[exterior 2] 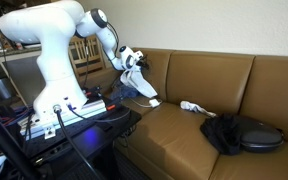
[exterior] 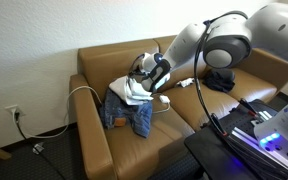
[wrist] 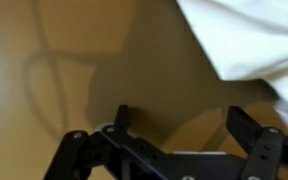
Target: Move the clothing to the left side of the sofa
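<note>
The tan leather sofa fills both exterior views. Blue jeans lie on its seat by the arm, with a white shirt heaped on top of them. The same pile shows under the arm in an exterior view. A dark top lies apart on another seat. My gripper hovers just above the shirt. In the wrist view the gripper is open, with only sofa leather between its fingers. The white shirt lies off to the upper right.
A thin white cable runs from a wall outlet over the sofa arm. A small white object lies on the middle seat. The robot's base and cabling with blue lights stand in front of the sofa.
</note>
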You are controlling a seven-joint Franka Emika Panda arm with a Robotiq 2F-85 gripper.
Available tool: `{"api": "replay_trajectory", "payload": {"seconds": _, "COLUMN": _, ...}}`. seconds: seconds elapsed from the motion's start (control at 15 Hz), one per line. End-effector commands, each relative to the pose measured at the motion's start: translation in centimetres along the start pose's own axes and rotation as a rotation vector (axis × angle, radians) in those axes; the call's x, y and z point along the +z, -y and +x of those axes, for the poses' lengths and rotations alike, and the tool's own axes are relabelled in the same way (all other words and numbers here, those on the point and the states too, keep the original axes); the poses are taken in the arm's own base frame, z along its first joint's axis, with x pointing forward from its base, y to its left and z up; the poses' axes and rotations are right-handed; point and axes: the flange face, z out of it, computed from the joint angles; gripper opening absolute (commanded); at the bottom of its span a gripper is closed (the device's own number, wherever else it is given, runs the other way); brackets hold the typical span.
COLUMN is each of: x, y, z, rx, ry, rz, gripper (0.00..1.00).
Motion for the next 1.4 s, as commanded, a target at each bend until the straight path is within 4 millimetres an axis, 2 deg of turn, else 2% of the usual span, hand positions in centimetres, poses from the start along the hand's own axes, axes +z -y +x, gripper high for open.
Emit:
{"api": "replay_trajectory", "payload": {"seconds": 0.0, "x": -1.8, "y": -6.2, "z": -4.2, "rx": 0.023, "ry": 0.069, "rz": -0.193, "gripper": 1.0}}
{"api": "replay_trajectory", "payload": {"seconds": 0.2, "x": -3.0, "y": -11.8, "z": -9.1, "rx": 0.124, "ry": 0.139, "rz": -0.34, "gripper": 1.0}}
{"api": "replay_trajectory", "payload": {"seconds": 0.47, "x": -3.5, "y": -17.8, "z": -14.8, "rx": 0.359, "ry": 0.211, "rz": -0.459, "gripper": 1.0}}
{"api": "replay_trajectory", "payload": {"seconds": 0.73, "x": -2.8, "y": -22.7, "z": -18.4, "rx": 0.587, "ry": 0.249, "rz": -0.51, "gripper": 1.0}}
{"api": "replay_trajectory", "payload": {"seconds": 1.07, "x": -2.8, "y": -31.0, "z": -23.0, "rx": 0.859, "ry": 0.305, "rz": -0.557, "gripper": 1.0}}
{"api": "replay_trajectory", "payload": {"seconds": 1.13, "x": -3.0, "y": -28.6, "z": -22.4, "rx": 0.763, "ry": 0.295, "rz": -0.568, "gripper": 1.0}}
{"api": "replay_trajectory", "payload": {"seconds": 1.27, "x": -3.0, "y": -31.3, "z": -23.6, "rx": 0.833, "ry": 0.307, "rz": -0.579, "gripper": 1.0}}
{"api": "replay_trajectory", "payload": {"seconds": 1.33, "x": -3.0, "y": -32.0, "z": -23.8, "rx": 0.848, "ry": 0.305, "rz": -0.581, "gripper": 1.0}}
